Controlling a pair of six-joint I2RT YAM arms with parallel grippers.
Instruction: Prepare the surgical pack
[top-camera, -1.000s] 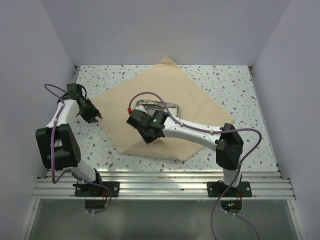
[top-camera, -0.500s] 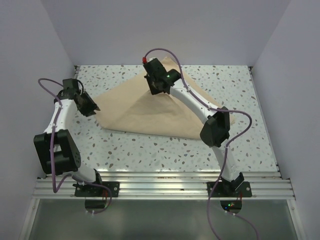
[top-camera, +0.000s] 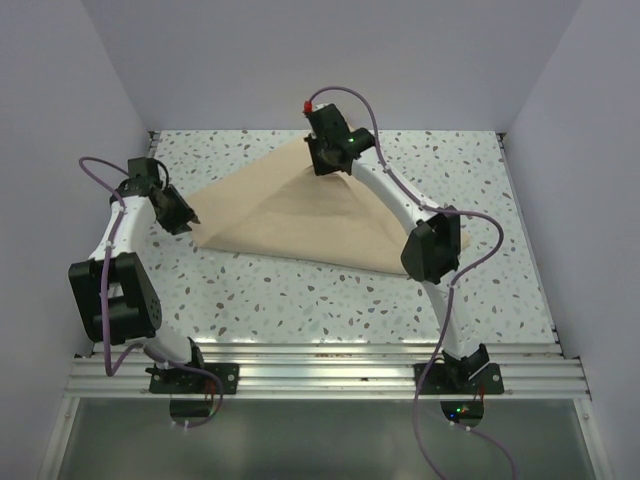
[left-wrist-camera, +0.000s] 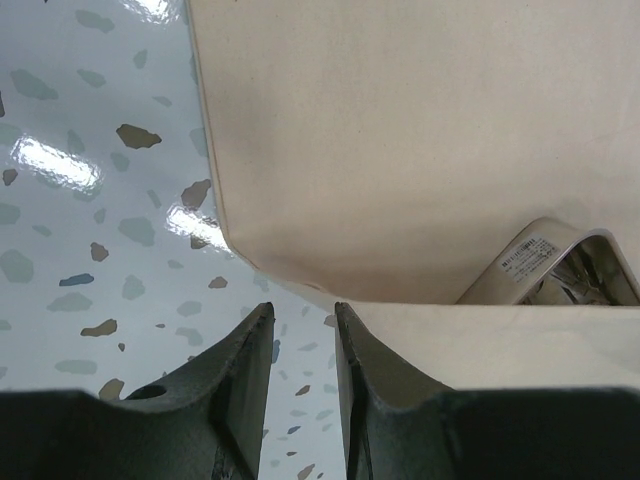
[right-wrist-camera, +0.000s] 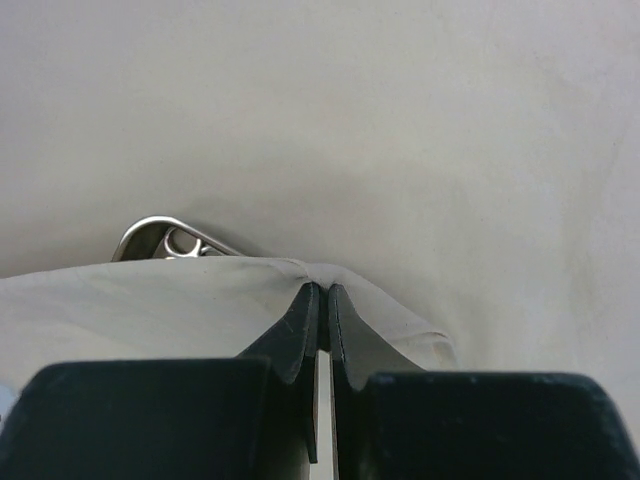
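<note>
The surgical pack (top-camera: 300, 215), a tan fabric sheet, lies folded over itself into a rough triangle on the speckled table. My right gripper (top-camera: 322, 160) is at the sheet's far corner and is shut on a pinched fold of the fabric (right-wrist-camera: 320, 290). Under the raised layer, the rim of the steel tray (right-wrist-camera: 150, 232) and an instrument's finger ring (right-wrist-camera: 180, 242) peek out. My left gripper (top-camera: 185, 218) stands open at the sheet's left corner (left-wrist-camera: 300, 315), with bare table between its fingers. The fabric edge (left-wrist-camera: 400, 130) lies against its right finger, and the tray (left-wrist-camera: 560, 265) shows beneath the fold.
The right arm's elbow (top-camera: 432, 245) hangs over the sheet's right corner. Lilac walls close in the table at the back and sides. An aluminium rail (top-camera: 320, 365) runs along the near edge. Bare speckled tabletop (top-camera: 350, 300) stretches between the sheet and the rail.
My right gripper carried the sheet's near corner up and over the tray to the far side, folding the fabric and covering the tray. The left gripper shifted slightly back and left.
</note>
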